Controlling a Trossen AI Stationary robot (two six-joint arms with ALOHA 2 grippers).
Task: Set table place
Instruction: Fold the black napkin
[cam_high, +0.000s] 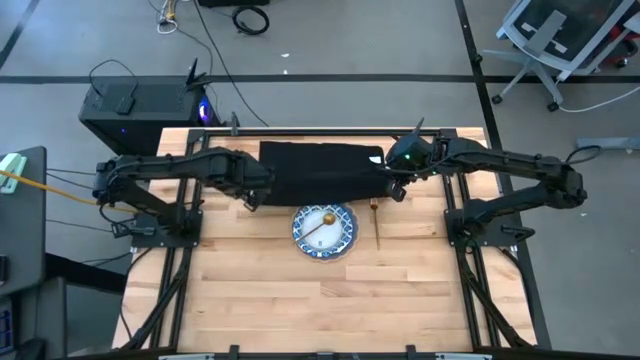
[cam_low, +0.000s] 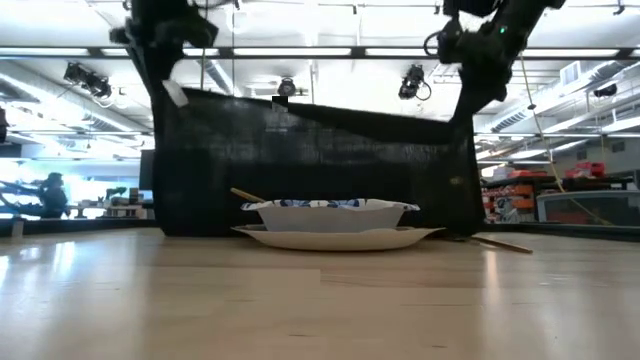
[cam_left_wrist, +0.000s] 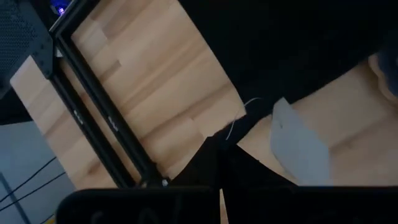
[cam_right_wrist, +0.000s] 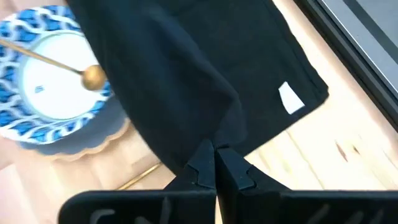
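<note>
A black cloth napkin (cam_high: 320, 170) hangs spread like a curtain between my two grippers over the table's far half (cam_low: 320, 170). My left gripper (cam_high: 255, 190) is shut on its left upper corner and my right gripper (cam_high: 395, 185) on its right upper corner. In front of the napkin a round plate (cam_low: 340, 238) lies on the table (cam_high: 260, 300), with the blue-and-white patterned dish (cam_high: 323, 232) on it. A gold spoon (cam_high: 322, 222) rests in the dish. A gold fork (cam_high: 378, 225) lies on the table right of the plate. My left gripper pinches the napkin's left upper corner (cam_left_wrist: 214, 140) between its two fingers. The corner is lifted well above the table, and a white tag (cam_left_wrist: 298, 149) hangs beside it. The cloth hangs down from the fingers, its top edge sagging slightly toward the other gripper. My right gripper pinches the napkin's right upper corner (cam_right_wrist: 208, 140) between its two fingers, the cloth gathered into folds at the fingertips. The corner is held high above the table. The cloth hangs below, and its lower edge (cam_low: 320, 232) reaches down to about the table top.
Black metal rails (cam_high: 300, 130) edge the table, and the arm bases stand at its left and right sides. The near half of the wood top (cam_high: 320, 310) lies in front of the plate. A black box (cam_high: 140, 108) stands beyond the far left corner.
</note>
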